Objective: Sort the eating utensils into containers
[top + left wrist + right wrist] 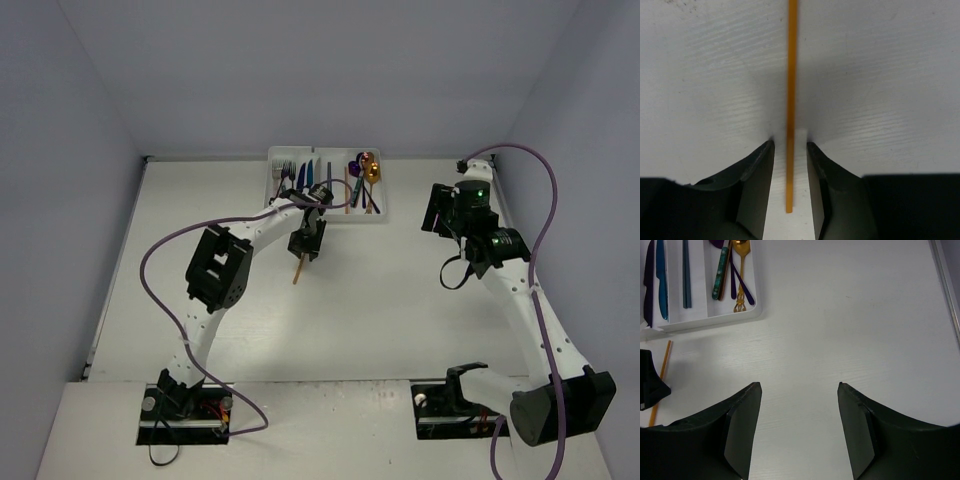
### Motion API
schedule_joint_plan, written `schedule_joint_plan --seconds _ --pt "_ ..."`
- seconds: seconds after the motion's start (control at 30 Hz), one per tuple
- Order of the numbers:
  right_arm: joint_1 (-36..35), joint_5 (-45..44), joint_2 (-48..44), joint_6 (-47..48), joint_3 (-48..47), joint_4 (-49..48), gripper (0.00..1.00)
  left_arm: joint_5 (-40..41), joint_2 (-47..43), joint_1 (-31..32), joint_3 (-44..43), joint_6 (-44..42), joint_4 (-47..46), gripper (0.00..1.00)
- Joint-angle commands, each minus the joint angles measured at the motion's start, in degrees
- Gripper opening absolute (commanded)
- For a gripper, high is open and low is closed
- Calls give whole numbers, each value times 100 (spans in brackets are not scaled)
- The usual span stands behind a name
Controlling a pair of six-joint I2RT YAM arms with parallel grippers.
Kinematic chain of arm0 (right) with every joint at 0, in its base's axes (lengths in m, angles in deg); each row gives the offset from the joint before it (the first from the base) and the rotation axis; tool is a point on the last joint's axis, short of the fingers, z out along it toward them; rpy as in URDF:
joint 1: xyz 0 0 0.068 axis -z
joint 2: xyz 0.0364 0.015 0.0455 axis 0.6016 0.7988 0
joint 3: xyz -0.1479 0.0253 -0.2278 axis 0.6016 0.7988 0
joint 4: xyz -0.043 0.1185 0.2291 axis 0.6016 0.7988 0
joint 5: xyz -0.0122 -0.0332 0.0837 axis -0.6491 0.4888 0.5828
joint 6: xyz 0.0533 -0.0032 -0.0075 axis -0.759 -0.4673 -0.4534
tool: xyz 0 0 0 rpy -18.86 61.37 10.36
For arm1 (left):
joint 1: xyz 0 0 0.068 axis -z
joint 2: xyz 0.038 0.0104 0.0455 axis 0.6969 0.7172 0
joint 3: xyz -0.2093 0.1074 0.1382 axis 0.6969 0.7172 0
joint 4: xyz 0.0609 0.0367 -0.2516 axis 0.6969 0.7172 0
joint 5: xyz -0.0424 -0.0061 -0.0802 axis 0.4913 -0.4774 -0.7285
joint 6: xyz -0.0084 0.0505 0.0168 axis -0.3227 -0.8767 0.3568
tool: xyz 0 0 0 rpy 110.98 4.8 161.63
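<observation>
Left gripper (790, 144) is straddling the orange chopstick (791, 75), which is lying on the table just near of the white cutlery tray (715, 320), jaws narrowly apart and needing to close squarely on it.

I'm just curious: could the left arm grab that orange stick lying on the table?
Probably yes: the left hand is open and straddles the orange stick, with nothing in the way.
</observation>
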Motion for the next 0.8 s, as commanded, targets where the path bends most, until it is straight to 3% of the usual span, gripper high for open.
schedule_joint_plan --seconds 0.0,0.2,0.33,0.43,0.77 --pt "35 -23 -110 40 -2 -132 60 78 -26 -22 -212 15 67 31" --pt "35 -27 -131 18 25 -120 60 234 -21 -83 -55 33 63 28" --pt "35 -17 -162 -1 39 -101 60 195 -25 -78 98 105 53 15" --pt "45 -14 -171 -13 51 -75 60 168 -91 -26 229 153 59 0" --pt "44 58 -379 -102 80 1 59 255 -1752 132 161 230 32 0"
